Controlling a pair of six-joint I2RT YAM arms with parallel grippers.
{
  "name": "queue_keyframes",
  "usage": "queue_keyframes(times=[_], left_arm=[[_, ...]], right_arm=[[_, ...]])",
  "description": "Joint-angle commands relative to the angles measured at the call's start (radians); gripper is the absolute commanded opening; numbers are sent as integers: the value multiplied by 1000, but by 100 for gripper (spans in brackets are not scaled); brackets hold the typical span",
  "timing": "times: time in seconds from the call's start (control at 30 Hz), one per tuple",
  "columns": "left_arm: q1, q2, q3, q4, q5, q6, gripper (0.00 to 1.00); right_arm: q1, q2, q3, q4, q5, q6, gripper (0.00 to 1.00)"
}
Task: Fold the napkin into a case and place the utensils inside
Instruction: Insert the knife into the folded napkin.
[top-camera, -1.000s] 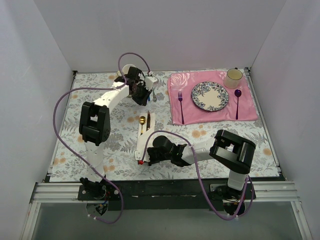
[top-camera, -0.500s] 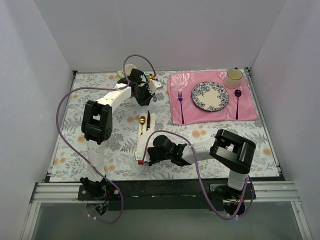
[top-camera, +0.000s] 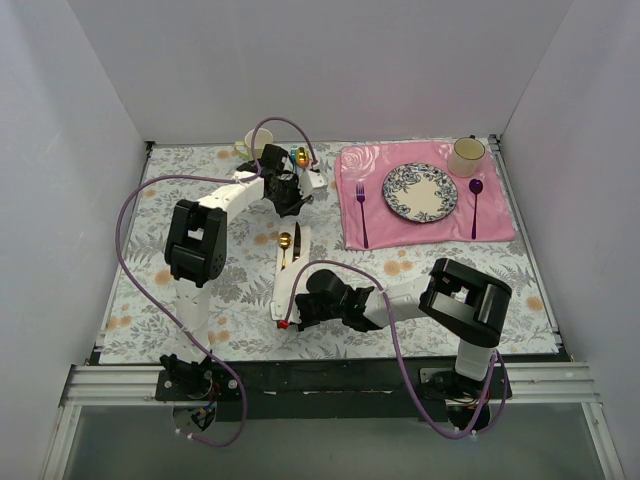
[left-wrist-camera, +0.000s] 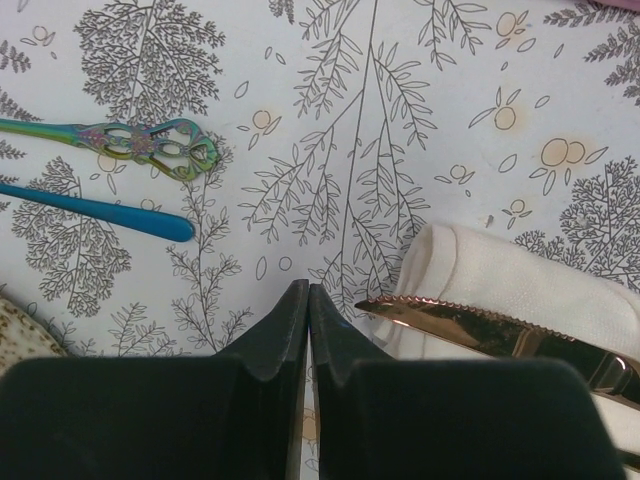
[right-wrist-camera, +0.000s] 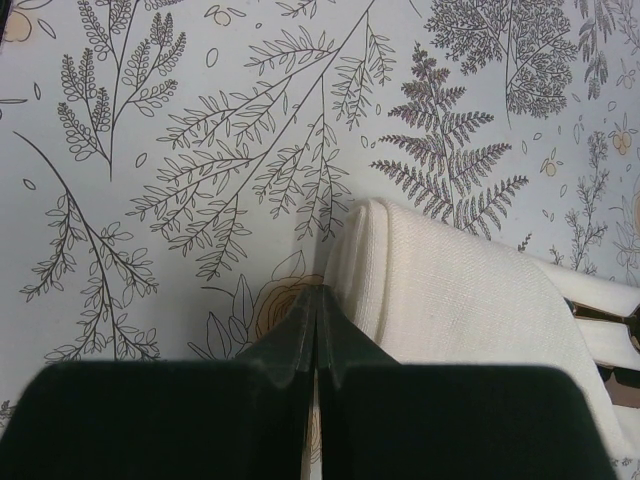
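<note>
The napkin (top-camera: 287, 280) lies folded into a long narrow strip near the middle of the table, running from just in front of the arms toward the far side. At its far end the knife (left-wrist-camera: 470, 322) rests on top of the cloth, its serrated copper blade reaching past the napkin's edge, and the spoon (top-camera: 285, 240) lies just beside it with its gold bowl showing. How far the two handles go into the fold cannot be told. The left gripper (left-wrist-camera: 308, 292) hangs at that far end with its jaws pressed together and nothing between them, its tips just beside the knife point but apart from it. The right gripper (right-wrist-camera: 318, 292) sits at the near end, jaws likewise closed on nothing, tips low over the tablecloth (right-wrist-camera: 150, 150) and just beside the rounded folded edge of the napkin. Whether they touch the cloth cannot be told. Left of the left gripper's tips, in its wrist view, lie a blue handle (left-wrist-camera: 100, 210) and an iridescent ornate handle (left-wrist-camera: 150, 140). Well to the right at the far side, a pink placemat (top-camera: 500, 225) carries a patterned plate (top-camera: 420, 192), a purple fork (top-camera: 361, 210), a purple spoon (top-camera: 475, 200) and a cream cup (top-camera: 466, 155).
</note>
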Motion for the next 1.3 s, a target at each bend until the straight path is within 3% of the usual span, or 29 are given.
queue_keyframes(times=[0.0, 1.03, 1.27], left_arm=[[3, -9, -19, 14, 43, 68, 2], [-1, -6, -39, -78, 59, 187, 1], [1, -40, -100, -1, 46, 209, 2]], right_arm=[[-9, 26, 9, -57, -8, 0, 1], [-24, 43, 31, -66, -24, 5, 1], [-22, 40, 31, -71, -41, -3, 1]])
